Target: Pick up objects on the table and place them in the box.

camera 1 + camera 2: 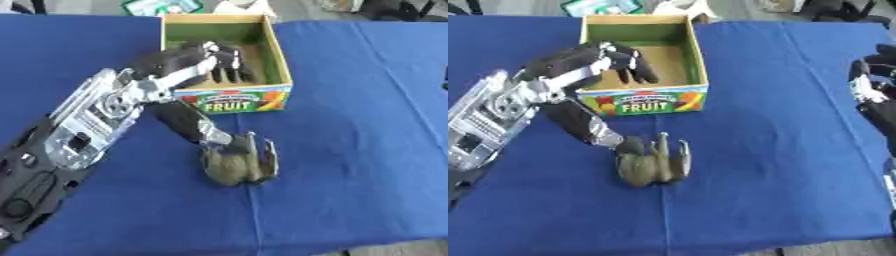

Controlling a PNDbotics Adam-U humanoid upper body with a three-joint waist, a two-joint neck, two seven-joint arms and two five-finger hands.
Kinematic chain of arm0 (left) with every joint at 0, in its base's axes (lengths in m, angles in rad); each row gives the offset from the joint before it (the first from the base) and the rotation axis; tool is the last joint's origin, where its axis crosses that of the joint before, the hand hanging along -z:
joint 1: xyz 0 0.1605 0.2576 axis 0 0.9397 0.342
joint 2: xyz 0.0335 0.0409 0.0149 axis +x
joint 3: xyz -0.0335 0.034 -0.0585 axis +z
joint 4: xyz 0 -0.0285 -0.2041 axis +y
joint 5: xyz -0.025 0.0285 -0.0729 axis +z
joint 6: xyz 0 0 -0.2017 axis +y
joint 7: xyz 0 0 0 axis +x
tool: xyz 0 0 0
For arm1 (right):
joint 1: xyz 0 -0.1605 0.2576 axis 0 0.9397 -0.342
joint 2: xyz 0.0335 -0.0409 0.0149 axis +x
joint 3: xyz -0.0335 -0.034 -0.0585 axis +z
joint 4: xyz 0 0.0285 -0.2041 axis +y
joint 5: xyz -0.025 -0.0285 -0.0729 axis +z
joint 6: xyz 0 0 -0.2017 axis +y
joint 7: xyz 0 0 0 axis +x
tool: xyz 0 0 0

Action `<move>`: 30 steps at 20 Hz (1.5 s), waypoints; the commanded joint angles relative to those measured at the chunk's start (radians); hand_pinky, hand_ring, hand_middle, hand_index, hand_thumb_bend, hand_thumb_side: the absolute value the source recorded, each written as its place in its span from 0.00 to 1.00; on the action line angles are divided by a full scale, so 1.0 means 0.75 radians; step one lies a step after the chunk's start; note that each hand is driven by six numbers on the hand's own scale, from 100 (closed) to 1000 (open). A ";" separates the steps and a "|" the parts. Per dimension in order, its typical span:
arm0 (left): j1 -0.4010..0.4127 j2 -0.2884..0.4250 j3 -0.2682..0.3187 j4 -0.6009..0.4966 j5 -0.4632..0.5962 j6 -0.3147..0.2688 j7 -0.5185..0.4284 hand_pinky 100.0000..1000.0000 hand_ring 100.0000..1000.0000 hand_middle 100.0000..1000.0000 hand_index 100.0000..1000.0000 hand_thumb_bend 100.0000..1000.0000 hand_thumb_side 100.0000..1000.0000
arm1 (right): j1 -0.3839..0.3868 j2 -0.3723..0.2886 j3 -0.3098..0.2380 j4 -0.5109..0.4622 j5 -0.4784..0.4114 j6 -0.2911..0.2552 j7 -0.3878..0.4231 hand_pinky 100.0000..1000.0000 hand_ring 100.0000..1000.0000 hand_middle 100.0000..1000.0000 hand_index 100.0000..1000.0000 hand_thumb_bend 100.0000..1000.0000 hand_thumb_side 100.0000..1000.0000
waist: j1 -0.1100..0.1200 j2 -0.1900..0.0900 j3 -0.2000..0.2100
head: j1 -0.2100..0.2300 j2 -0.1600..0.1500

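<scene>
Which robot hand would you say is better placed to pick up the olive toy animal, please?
Left, probably: the left robot hand hangs in front of the box, near the toy animal; the right arm shows only at the table's right edge.

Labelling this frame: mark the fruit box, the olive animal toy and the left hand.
fruit box point(234, 100), left eye view, printed front wall.
olive animal toy point(229, 170), left eye view, body.
left hand point(614, 56), right eye view, back of hand.

Cloth, card and metal
Matt blue cloth covers the tabletop point(367, 125); the box point(234, 99) looks like printed cardboard; beside it, a matt olive toy point(234, 167) and silver metal arm point(101, 117).
</scene>
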 commanded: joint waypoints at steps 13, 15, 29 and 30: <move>0.012 -0.073 -0.056 0.149 -0.125 -0.058 -0.031 0.60 0.66 0.65 0.76 0.74 0.54 | -0.016 -0.022 -0.003 -0.012 -0.008 -0.003 0.007 0.52 0.66 0.61 0.76 0.18 0.18 | -0.003 -0.009 -0.008 | 0.002 -0.007; 0.017 -0.081 -0.057 0.169 -0.138 -0.062 -0.029 0.60 0.66 0.64 0.76 0.74 0.54 | -0.016 -0.022 -0.004 -0.012 -0.008 -0.003 0.006 0.52 0.66 0.61 0.76 0.18 0.18 | -0.003 -0.009 -0.008 | 0.003 -0.006; 0.064 -0.130 -0.066 0.298 -0.200 -0.064 -0.011 0.58 0.65 0.64 0.75 0.74 0.53 | -0.016 -0.021 -0.004 -0.012 -0.009 -0.004 0.007 0.52 0.66 0.61 0.76 0.18 0.18 | -0.006 -0.004 -0.010 | 0.003 -0.005; 0.067 -0.133 -0.067 0.307 -0.204 -0.064 -0.012 0.58 0.65 0.64 0.75 0.74 0.53 | -0.016 -0.021 -0.004 -0.012 -0.009 -0.003 0.008 0.52 0.66 0.61 0.76 0.18 0.18 | -0.006 -0.004 -0.010 | 0.003 -0.005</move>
